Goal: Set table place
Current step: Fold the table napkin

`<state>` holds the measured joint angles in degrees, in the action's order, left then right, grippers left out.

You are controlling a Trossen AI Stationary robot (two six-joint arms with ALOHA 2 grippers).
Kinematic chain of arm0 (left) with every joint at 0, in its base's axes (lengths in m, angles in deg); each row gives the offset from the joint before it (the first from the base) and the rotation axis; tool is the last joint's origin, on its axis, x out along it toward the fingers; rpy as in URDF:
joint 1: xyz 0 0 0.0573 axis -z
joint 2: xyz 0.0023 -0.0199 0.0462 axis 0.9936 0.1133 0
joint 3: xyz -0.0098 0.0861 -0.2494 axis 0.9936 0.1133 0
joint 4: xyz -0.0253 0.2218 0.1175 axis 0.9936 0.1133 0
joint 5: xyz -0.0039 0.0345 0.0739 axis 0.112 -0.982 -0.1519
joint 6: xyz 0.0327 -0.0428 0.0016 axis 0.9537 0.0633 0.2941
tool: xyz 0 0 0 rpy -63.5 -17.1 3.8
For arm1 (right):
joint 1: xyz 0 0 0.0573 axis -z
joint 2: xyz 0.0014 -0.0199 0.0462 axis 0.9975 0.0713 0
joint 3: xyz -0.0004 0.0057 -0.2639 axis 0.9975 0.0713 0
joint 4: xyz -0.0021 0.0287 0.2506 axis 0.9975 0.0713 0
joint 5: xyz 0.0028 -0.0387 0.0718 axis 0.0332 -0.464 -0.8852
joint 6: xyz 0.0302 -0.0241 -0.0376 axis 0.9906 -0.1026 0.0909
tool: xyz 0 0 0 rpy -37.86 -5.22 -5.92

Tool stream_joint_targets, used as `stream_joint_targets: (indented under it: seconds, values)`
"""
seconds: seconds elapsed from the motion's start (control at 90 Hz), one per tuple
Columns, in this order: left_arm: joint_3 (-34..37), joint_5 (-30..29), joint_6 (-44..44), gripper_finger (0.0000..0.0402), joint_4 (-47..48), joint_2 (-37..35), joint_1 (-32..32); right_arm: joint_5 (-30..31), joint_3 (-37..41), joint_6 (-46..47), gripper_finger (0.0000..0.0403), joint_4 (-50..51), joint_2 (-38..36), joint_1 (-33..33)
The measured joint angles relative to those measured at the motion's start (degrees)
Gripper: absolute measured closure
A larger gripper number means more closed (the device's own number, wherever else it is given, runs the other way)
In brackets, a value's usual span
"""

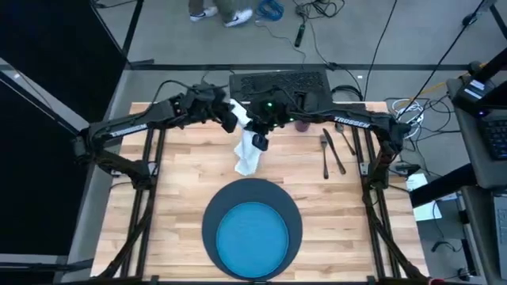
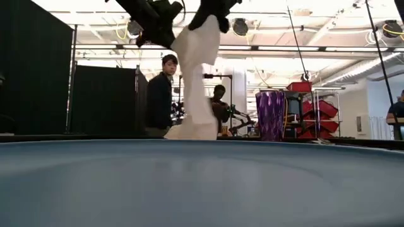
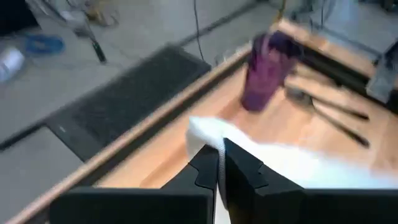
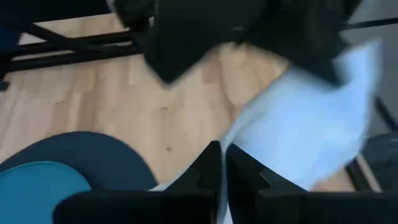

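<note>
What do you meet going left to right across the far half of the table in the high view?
Left gripper → white napkin → right gripper, both shut on the napkin → purple cup → cutlery.

Low view: the plate (image 2: pixel 202 183) fills the foreground as a blur and hides the tabletop. Both arms are cut off at the top edge. High view: the cup (image 1: pixel 302 124) is mostly hidden beneath the right arm. Right wrist view: the napkin (image 4: pixel 305 124) is smeared, and the other arm blocks its upper part.
</note>
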<state>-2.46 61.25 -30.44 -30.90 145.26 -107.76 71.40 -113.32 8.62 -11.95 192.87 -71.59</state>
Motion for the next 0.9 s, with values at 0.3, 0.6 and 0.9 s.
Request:
stream_joint_targets:
  seconds: [0.3,0.6,0.9]
  values:
    - [-0.04,4.56,-1.15,0.0402,-5.31,-0.22,-0.33,2.46,-2.69,0.59,0.0403,6.86,-1.48,1.08]
    - [-2.94,5.65,-0.28,0.0402,-5.56,-0.17,-0.52,2.96,-7.48,-0.11,0.0403,9.97,-1.49,0.94]
    - [-7.01,5.35,0.43,0.0402,-2.23,-0.22,-2.45,2.84,-10.4,-1.9,0.0403,9.52,-1.49,5.34]
